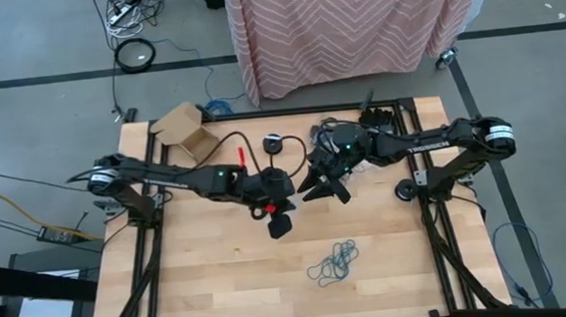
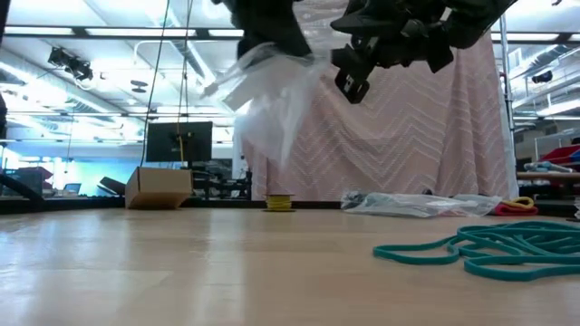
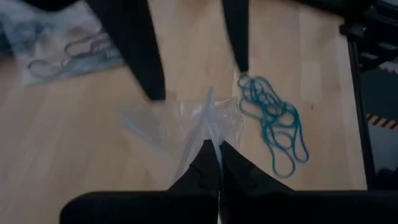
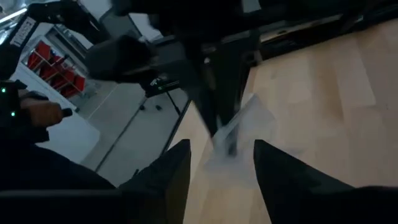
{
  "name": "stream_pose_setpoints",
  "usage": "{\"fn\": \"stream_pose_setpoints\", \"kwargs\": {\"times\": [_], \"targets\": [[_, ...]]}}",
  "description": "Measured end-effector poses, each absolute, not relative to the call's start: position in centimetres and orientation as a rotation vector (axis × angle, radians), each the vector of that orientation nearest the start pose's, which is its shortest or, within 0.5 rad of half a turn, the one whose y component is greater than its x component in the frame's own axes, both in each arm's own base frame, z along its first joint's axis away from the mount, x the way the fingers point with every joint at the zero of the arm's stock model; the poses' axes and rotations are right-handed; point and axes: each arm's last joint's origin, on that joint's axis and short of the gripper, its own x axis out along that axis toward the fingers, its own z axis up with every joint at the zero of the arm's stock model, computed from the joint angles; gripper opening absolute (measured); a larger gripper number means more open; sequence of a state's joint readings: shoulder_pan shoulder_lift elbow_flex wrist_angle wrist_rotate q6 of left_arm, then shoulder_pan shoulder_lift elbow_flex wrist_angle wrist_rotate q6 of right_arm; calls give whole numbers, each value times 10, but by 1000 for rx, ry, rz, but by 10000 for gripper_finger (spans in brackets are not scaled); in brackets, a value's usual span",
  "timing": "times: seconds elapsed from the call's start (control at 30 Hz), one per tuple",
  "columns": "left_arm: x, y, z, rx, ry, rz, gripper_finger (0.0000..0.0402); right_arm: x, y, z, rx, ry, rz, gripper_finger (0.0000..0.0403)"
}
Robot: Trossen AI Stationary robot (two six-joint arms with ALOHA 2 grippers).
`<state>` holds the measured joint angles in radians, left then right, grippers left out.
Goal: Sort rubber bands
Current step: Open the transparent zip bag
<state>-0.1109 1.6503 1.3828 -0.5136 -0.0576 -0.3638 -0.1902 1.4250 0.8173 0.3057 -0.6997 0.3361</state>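
Observation:
A clear plastic bag [image 3: 186, 121] hangs in the air below my left gripper [image 3: 216, 150], which is shut on it above the table's middle [image 1: 283, 190]. In the low view the bag [image 2: 265, 100] dangles well above the wood. My right gripper [image 4: 225, 163] is open right beside it [image 1: 325, 188], a finger on either side of the bag's free end [image 4: 242, 127]. A heap of teal rubber bands [image 1: 332, 263] lies on the table toward the near edge [image 3: 273, 121]. Another clear bag with dark bands inside [image 3: 62, 50] lies flat near the far edge. My left gripper pinches the clear bag by a gathered edge [image 3: 211, 134] between its two shut fingers. The bag [image 2: 265, 100] is lifted clear and hangs slack and crumpled below the fingers. One layer or several does not show. My right gripper's open fingers [image 3: 146, 62] flank the bag; whether they touch it cannot be told.
A cardboard box [image 1: 186, 130] stands at the far left corner. A small black disc [image 1: 274, 144] lies on the far middle. Crinkly bags [image 2: 417, 204] sit near the far edge by the right arm. A chevron-patterned cloth [image 1: 354, 24] hangs beyond the table.

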Motion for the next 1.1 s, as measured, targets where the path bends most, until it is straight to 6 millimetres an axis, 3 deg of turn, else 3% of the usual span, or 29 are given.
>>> {"fn": "stream_pose_setpoints", "kwargs": {"times": [0.27,0.47,0.7,1.1], "targets": [[374,-32,304,-227,735,101,0,302,-31,241,486,416,469,128],[374,-31,308,-233,741,67,1,301,-29,245,503,413,416,17],[369,-27,316,-239,723,66,41,301,-29,250,522,415,418,1],[335,-15,346,-364,721,142,175,303,-40,260,540,318,401,1]]}}
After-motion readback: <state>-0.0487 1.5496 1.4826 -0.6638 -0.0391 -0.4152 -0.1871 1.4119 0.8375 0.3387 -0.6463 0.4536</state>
